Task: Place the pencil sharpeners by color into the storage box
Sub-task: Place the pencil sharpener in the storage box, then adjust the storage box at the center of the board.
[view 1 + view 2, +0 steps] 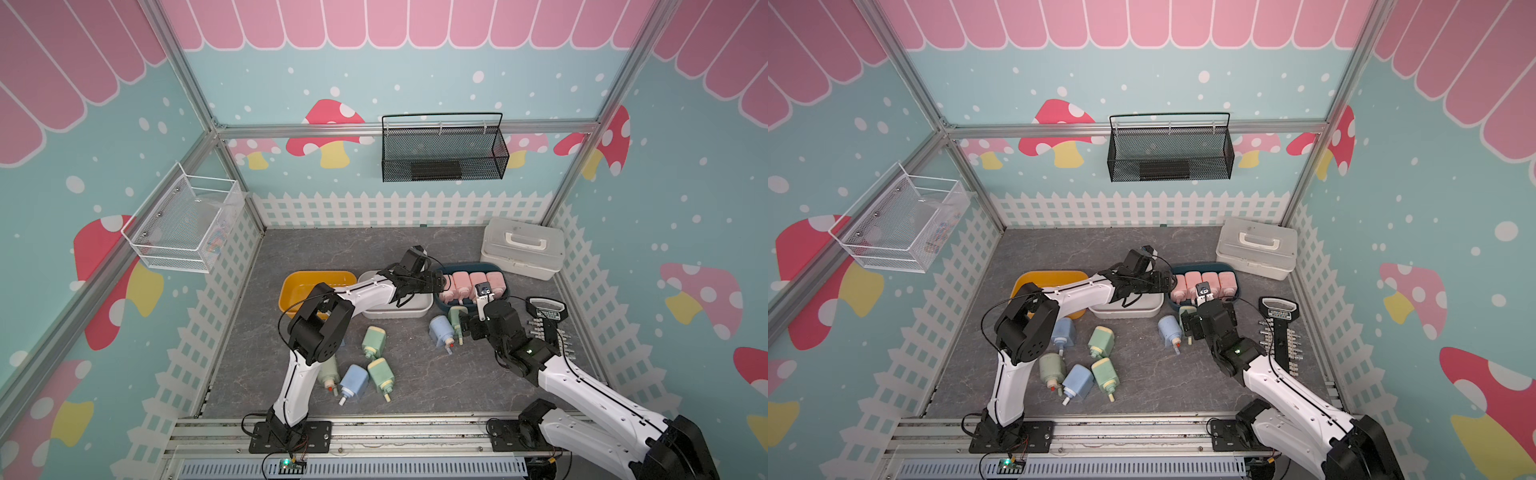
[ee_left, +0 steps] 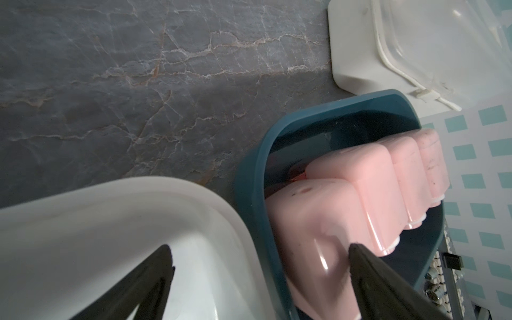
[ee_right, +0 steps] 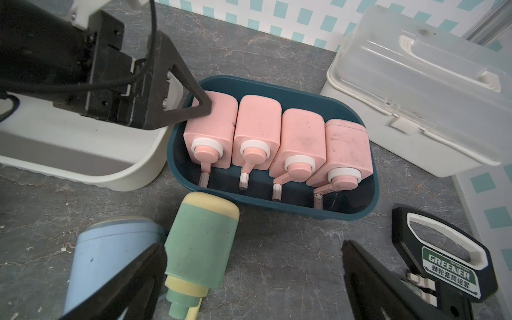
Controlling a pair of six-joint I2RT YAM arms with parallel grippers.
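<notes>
Our left gripper (image 2: 259,249) stands open over the pink sharpeners (image 3: 257,130), lined in the blue tray (image 3: 304,213) to keep one color together, and our right gripper (image 3: 253,248), open too, has a green sharpener (image 3: 202,243) just ahead, which we think is next.

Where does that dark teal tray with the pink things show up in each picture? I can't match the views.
Top view: teal tray right of centre, in front of the white lidded case.
Top view: same spot, next to the white tub.
Left wrist view: close up, between tub and case.
Right wrist view: whole tray, four pink sharpeners in a row inside.
Shared landmark: the white lidded case.
</notes>
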